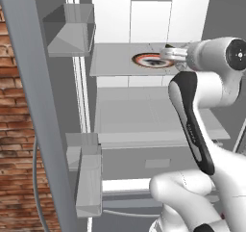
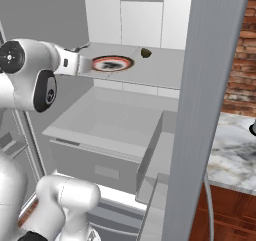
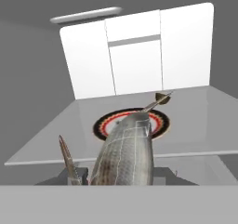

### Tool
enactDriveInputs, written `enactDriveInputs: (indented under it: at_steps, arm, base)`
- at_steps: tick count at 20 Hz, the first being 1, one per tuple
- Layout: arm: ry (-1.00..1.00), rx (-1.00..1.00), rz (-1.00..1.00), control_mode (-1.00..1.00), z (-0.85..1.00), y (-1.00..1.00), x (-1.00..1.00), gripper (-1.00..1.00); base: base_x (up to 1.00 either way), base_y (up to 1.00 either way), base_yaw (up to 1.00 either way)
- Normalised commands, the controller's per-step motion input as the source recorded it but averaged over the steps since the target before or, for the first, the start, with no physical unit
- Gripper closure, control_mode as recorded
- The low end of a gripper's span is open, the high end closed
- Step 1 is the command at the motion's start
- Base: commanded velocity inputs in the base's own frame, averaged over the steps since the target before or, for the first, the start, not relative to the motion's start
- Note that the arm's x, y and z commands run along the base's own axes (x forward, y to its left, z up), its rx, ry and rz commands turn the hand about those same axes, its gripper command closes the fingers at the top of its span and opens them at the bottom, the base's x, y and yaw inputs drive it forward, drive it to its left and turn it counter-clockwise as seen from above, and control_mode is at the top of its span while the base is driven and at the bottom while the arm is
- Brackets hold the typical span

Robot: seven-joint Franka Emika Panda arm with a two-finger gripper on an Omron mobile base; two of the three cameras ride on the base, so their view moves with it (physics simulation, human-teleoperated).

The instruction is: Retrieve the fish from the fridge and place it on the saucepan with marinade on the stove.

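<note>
While the fridge (image 1: 144, 14) stands open, I see my fingers (image 3: 69, 165) closed on the fish (image 3: 126, 153), holding it just above the glass shelf (image 2: 165, 70), over the near edge of a red-rimmed dish (image 2: 113, 63); a small dark lump (image 2: 146, 52) sits farther back.

One fish (image 3: 125, 153). One round red-rimmed dish (image 2: 113, 63). One small dark lump (image 2: 146, 52). One fridge (image 2: 145, 15), two open doors, two glass shelves (image 2: 160, 72), one bottom drawer (image 2: 95, 167). One claw (image 3: 100, 174).
</note>
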Motion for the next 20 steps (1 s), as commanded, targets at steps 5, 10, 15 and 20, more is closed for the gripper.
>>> enactDriveInputs:
  at_steps: [5,10,15,20]
  arm:
    - [0.02,0.0,0.03,-1.0,0.0,0.0,-0.89,1.0]
    - [0.04,0.0,0.04,-1.0,0.0,0.0,-0.77,1.0]
    - [0.08,0.0,0.04,-1.0,0.0,-0.01,-0.66,1.0]
    - [0.13,0.0,0.03,-1.0,0.0,-0.01,-0.57,1.0]
  base:
    - [0.0,0.0,0.0]
    - [0.0,0.0,0.0]
    - [0.0,0.0,0.0]
    - [0.0,0.0,0.0]
